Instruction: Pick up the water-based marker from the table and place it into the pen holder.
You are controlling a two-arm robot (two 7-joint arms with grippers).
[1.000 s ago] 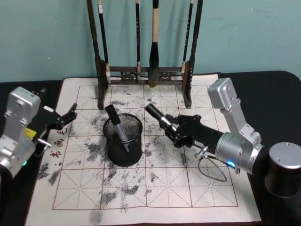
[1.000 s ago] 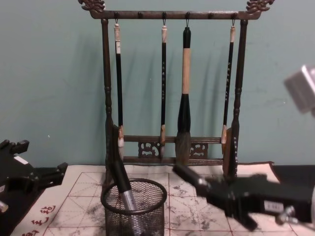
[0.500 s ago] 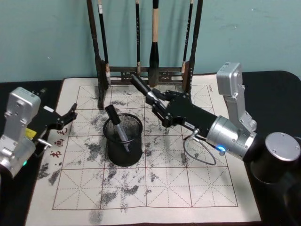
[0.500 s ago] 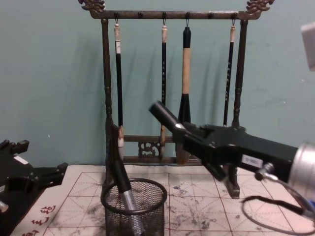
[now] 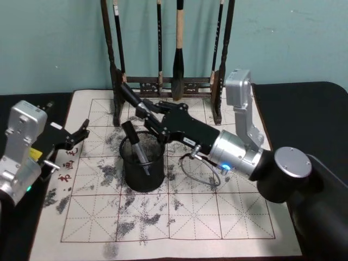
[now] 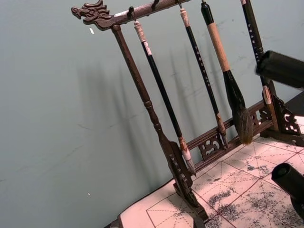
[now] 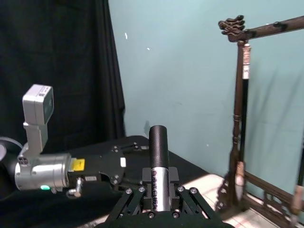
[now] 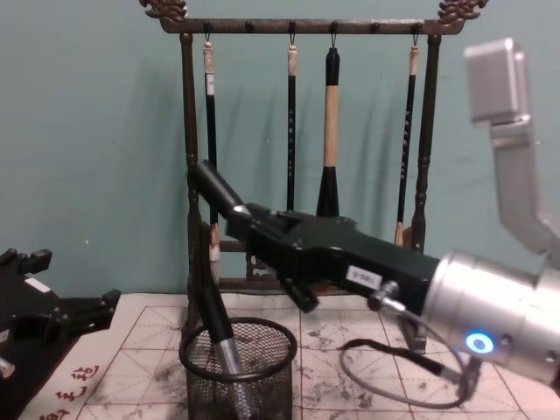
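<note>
Chest view: right claw (image 8: 251,216) clamps cylindrical marker (image 8: 213,186) above wire-mesh pen holder (image 8: 273,390).

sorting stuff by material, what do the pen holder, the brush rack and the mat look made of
Pen holder: black metal wire mesh, seemingly; see-through lattice, solid rim, matte.
Brush rack: dark wood, probably; carved ends, turned posts.
Mat: white felt-like cloth, apparently; matte, grey ink stains soaked in.

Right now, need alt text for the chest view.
The right gripper, shut on a black marker tilted up toward the robot's left, reaches across, higher than the black mesh pen holder, which contains a second marker. The left gripper sits at lower left; a brush rack stands behind.
</note>
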